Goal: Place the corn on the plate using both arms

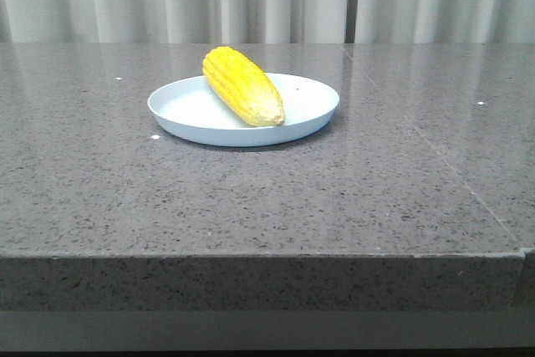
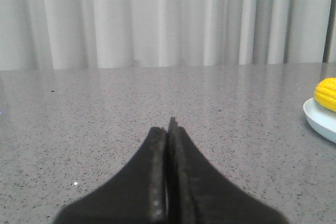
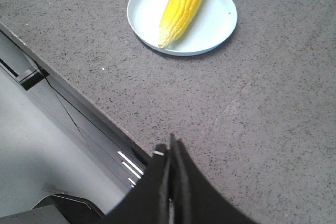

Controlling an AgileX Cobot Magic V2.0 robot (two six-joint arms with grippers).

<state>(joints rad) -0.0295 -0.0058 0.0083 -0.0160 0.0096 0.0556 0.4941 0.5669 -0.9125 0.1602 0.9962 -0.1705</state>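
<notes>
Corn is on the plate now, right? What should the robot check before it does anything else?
1. Corn lies on the plate: ok.
2. Corn's pale tip is inside the rim, near the front edge: ok.
3. Plate sits flat on the table, away from the edge: ok.
4. Left gripper is shut, empty and off to the plate's side: ok.
5. Right gripper is shut, empty and away from the plate: ok.
6. Whether the corn might roll: cannot tell.
</notes>
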